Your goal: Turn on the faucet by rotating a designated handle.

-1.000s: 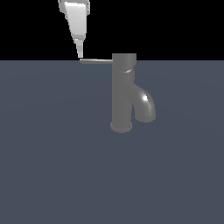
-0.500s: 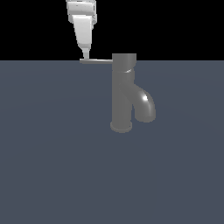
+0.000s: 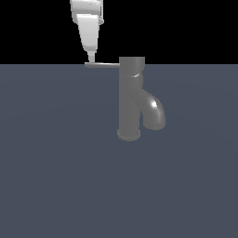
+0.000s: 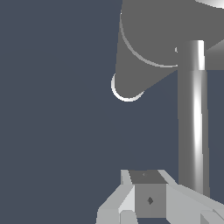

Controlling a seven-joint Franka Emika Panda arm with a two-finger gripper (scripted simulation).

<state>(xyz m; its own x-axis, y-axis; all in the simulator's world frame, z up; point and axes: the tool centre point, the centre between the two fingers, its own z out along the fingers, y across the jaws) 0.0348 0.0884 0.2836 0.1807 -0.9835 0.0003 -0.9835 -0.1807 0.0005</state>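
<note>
Exterior view: gripper (image 3: 90, 60), upper left, its tip meets the handle (image 3: 103, 65) end beside the faucet (image 3: 131, 100); jaw spread unclear.

The faucet (image 3: 129, 100) is a dull grey metal tap — an upright cylinder standing on a slightly wider round base, which sits flat on the counter (image 3: 56, 176). Partway down the cylinder a short, thick spout branches off toward the exterior view's right, arches over and points its mouth down, ending above the base's level. The handle (image 3: 102, 65) is a thin, flat grey lever — it juts level from the faucet's cylindrical top cap toward the exterior view's left, opposite the spout. In the wrist view the handle (image 4: 192, 113) shows as a long, shiny bar running out from the faucet (image 4: 148, 48).
</note>
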